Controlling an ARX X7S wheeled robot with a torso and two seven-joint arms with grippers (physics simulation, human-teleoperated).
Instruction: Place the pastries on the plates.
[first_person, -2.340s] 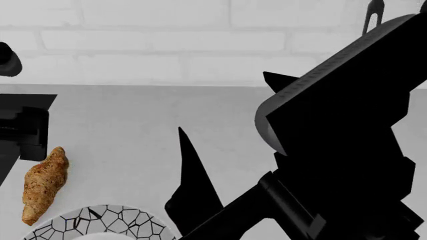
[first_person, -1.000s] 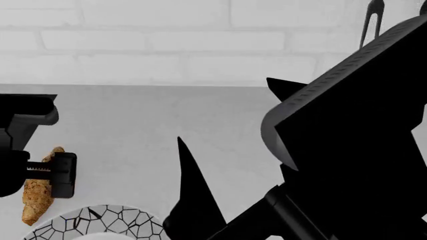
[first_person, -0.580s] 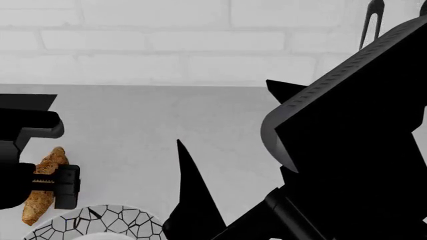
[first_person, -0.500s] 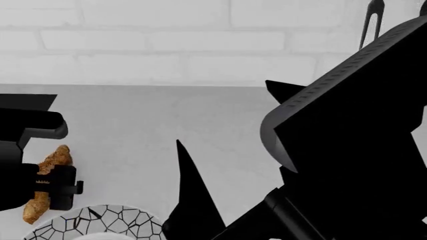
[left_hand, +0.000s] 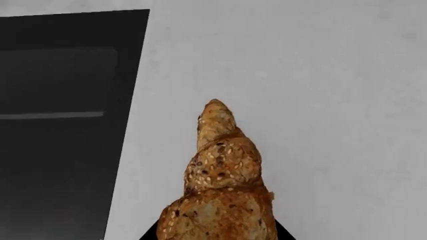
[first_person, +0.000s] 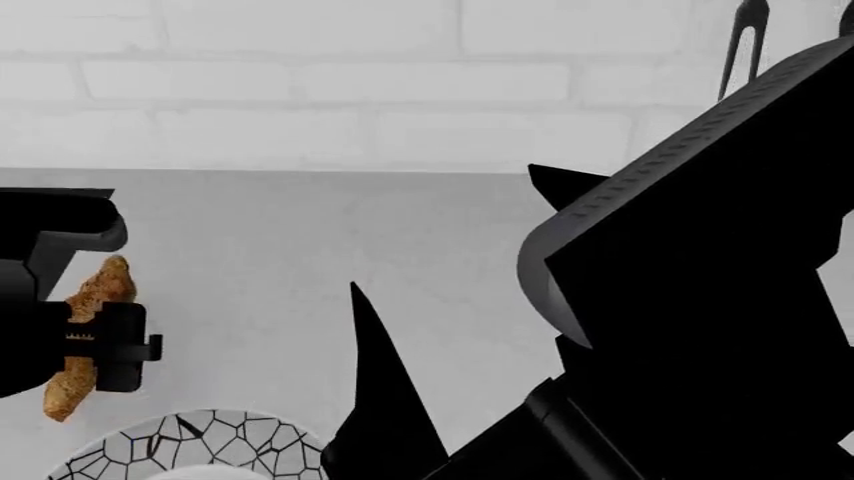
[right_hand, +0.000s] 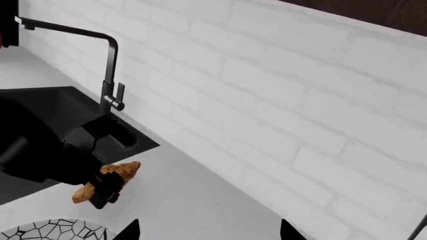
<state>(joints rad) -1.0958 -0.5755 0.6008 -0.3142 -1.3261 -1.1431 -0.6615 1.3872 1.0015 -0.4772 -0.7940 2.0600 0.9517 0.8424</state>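
My left gripper, clamped on the one croissant, has raised it off the counter; my right gripper's state I cannot tell.

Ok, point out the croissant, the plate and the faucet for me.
croissant (left_hand: 223, 170): left wrist view, speckled middle section.
plate (first_person: 200, 440): head view, mosaic rim.
faucet (right_hand: 107, 75): right wrist view, upright black pipe.

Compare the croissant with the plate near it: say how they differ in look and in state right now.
The croissant is long, brown and speckled; the plate is round and white with black cracked-mosaic lines on its rim. The croissant is clamped in the left gripper and looks lifted off the counter; the plate lies flat on it, untouched. The croissant shows almost whole; the plate is cut off by the head view's edge. The plate holds nothing visible.
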